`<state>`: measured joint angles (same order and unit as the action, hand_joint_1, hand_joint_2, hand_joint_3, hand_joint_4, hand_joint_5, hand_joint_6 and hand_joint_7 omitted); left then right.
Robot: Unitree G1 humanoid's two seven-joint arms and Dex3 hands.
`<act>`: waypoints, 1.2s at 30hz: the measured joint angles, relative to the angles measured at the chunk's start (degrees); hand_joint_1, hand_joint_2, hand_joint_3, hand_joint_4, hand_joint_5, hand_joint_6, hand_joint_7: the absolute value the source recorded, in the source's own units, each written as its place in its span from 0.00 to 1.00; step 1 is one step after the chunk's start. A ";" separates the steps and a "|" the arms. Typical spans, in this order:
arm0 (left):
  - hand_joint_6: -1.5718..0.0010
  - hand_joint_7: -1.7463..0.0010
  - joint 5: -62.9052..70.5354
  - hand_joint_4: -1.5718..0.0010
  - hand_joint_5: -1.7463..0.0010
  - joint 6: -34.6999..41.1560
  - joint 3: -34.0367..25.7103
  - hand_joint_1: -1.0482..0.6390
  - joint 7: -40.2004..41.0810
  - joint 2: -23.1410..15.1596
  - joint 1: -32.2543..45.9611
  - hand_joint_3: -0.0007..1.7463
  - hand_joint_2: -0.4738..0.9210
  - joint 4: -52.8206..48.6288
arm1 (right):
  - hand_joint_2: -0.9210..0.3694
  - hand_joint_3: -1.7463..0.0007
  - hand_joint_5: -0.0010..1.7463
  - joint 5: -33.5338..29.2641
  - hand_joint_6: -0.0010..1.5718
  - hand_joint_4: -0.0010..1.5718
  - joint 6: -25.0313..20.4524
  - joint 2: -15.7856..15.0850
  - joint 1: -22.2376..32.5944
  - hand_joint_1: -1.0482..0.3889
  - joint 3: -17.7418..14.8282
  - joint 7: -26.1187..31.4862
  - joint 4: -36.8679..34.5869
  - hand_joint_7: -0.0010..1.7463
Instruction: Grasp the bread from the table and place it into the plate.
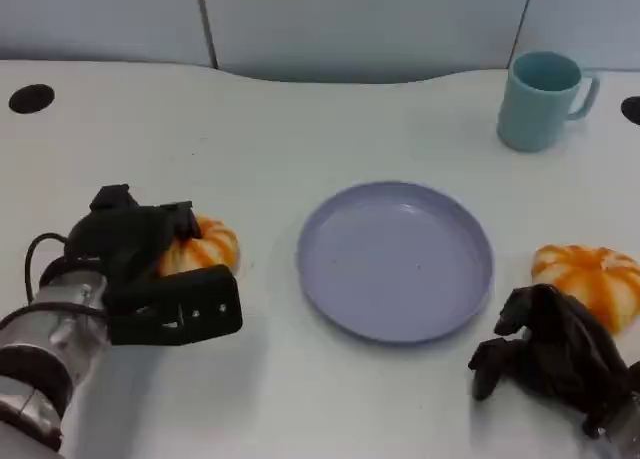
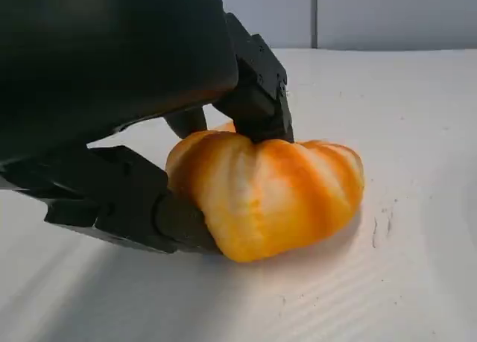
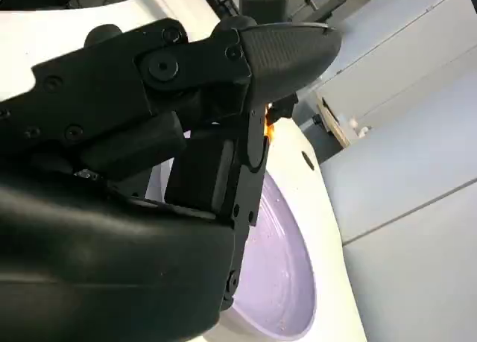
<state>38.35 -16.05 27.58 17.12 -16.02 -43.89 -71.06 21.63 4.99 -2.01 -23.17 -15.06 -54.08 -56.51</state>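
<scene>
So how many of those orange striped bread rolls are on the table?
2. One orange striped bread roll sits left of the lilac plate, gripped by the left hand; the other lies right, beside the right hand.

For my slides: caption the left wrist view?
Left hand grips an orange-striped bread resting on the white table.
</scene>
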 measured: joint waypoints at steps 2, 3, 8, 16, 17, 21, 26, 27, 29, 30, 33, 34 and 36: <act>0.63 0.00 -0.22 0.51 0.00 -0.75 -0.03 0.53 1.49 0.00 0.14 0.22 1.00 -0.20 | 0.00 0.85 0.37 0.00 1.00 1.00 0.05 0.00 0.00 0.36 -0.01 -0.27 -0.02 0.24; 0.64 0.00 -0.57 0.51 0.00 -1.03 -0.17 0.53 2.09 0.01 0.24 0.24 1.00 -0.28 | 0.00 0.85 0.36 0.00 1.00 1.00 0.07 0.00 0.00 0.36 -0.01 -0.40 -0.02 0.24; 0.63 0.00 -1.21 0.51 0.00 -1.86 -1.51 0.53 3.88 0.00 0.74 0.29 1.00 -0.47 | 0.00 0.86 0.37 0.01 1.00 1.00 0.00 -0.02 0.00 0.35 0.00 -0.42 0.13 0.24; 0.61 0.00 -3.13 0.50 0.00 -4.13 -3.32 0.53 5.12 -0.02 0.74 0.54 0.85 0.06 | 0.00 0.86 0.38 -0.02 1.00 1.00 -0.25 -0.04 0.02 0.35 0.03 -0.11 0.36 0.26; 0.59 0.00 -3.26 0.49 0.00 -5.12 -3.69 0.52 5.26 -0.02 0.61 0.59 0.81 0.52 | 0.00 0.86 0.38 -0.05 1.00 1.00 -0.25 -0.05 0.02 0.35 0.05 0.11 0.43 0.26; 0.57 0.00 -3.30 0.47 0.00 -8.33 -4.07 0.51 5.36 0.69 -1.30 0.64 0.79 2.90 | 0.00 0.87 0.40 -0.21 1.00 1.00 -0.05 -0.26 0.02 0.34 0.38 0.40 0.53 0.27; 0.55 0.00 -3.17 0.46 0.00 -10.94 -3.90 0.51 5.34 2.91 -4.72 0.65 0.78 4.47 | 0.00 0.88 0.40 -0.35 1.00 1.00 0.14 -0.63 0.05 0.34 0.73 0.76 0.71 0.26; 0.55 0.00 -3.16 0.46 0.00 -11.28 -3.82 0.50 5.31 3.31 -5.20 0.66 0.78 4.67 | 0.00 0.88 0.40 -0.33 1.00 1.00 0.16 -0.74 0.05 0.34 0.73 0.69 0.69 0.26; 0.54 0.00 -3.11 0.45 0.00 -12.28 -3.61 0.49 4.94 4.08 -5.95 0.67 0.77 4.83 | 0.00 0.87 0.38 -0.20 1.00 1.00 0.14 -0.99 0.05 0.35 0.70 0.48 0.56 0.25; 0.53 0.00 -3.06 0.44 0.00 -12.81 -3.38 0.49 4.79 4.49 -6.28 0.67 0.77 4.93 | 0.00 0.87 0.38 -0.12 1.00 1.00 0.09 -1.10 0.05 0.35 0.68 0.22 0.45 0.25; 0.52 0.00 -2.96 0.41 0.00 -13.89 -2.52 0.47 3.70 5.41 -7.41 0.67 0.76 5.20 | 0.00 0.86 0.36 0.02 1.00 1.00 -0.02 -1.30 0.05 0.36 0.59 -0.60 0.16 0.23; 0.52 0.00 -2.95 0.41 0.00 -14.29 -2.20 0.47 3.07 5.70 -7.84 0.69 0.74 5.29 | 0.00 0.86 0.36 0.03 1.00 1.00 -0.06 -1.38 0.04 0.36 0.52 -0.76 0.07 0.23; 0.50 0.00 -2.90 0.39 0.00 -15.02 -1.60 0.47 2.02 6.25 -8.76 0.73 0.72 5.31 | 0.00 0.87 0.37 0.03 1.00 1.00 -0.06 -1.44 0.02 0.35 0.41 -1.01 -0.07 0.24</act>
<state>35.45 -31.06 25.98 19.13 -9.77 -52.64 -65.75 21.66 4.93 -3.45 -23.15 -14.65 -55.09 -56.58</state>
